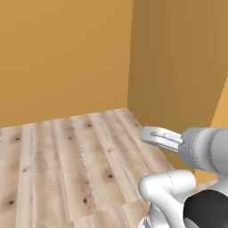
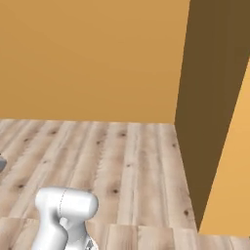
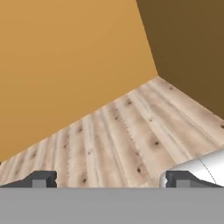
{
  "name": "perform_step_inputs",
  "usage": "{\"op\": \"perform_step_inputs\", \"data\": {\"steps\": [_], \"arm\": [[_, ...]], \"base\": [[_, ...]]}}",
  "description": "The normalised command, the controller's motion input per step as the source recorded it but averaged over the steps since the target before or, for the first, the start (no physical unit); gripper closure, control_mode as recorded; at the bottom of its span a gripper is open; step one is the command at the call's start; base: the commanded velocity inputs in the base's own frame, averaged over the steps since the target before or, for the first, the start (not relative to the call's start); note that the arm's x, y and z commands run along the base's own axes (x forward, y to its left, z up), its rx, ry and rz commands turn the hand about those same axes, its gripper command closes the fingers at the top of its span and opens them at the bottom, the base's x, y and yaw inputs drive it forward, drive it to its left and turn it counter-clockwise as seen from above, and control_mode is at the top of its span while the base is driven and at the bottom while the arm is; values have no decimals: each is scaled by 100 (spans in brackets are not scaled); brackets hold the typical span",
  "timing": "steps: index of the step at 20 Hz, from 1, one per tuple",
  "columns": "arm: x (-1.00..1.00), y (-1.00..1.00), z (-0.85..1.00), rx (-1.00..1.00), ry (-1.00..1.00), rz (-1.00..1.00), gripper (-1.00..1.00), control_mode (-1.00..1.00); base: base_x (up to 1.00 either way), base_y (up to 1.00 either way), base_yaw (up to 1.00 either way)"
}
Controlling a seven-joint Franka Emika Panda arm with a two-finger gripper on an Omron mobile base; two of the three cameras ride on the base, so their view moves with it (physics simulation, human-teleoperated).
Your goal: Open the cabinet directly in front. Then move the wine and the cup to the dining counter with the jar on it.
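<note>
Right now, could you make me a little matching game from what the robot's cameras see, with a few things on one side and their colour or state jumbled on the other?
Things:
1. floor
2. back wall
3. side wall
4. gripper

Colour or state:
A. open, its two dark tips standing wide apart
B. bright orange
C. pale wood planks with dark knots
D. shaded dark brown

Pairs: 1-C, 2-B, 3-D, 4-A
</note>
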Motion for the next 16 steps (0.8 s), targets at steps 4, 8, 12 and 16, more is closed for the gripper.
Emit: {"op": "perform_step_inputs", "data": {"steps": [4,8,12,16], "arm": [[0,0,0,0,0,0,-100,100],[0,0,0,0,0,0,-100,100],[0,0,0,0,0,0,-100,100],[0,0,0,0,0,0,-100,100]], "base": [[0,-100,-1],[-88,-100,-2],[-79,-100,-5],[-61,-100,-7]]}}
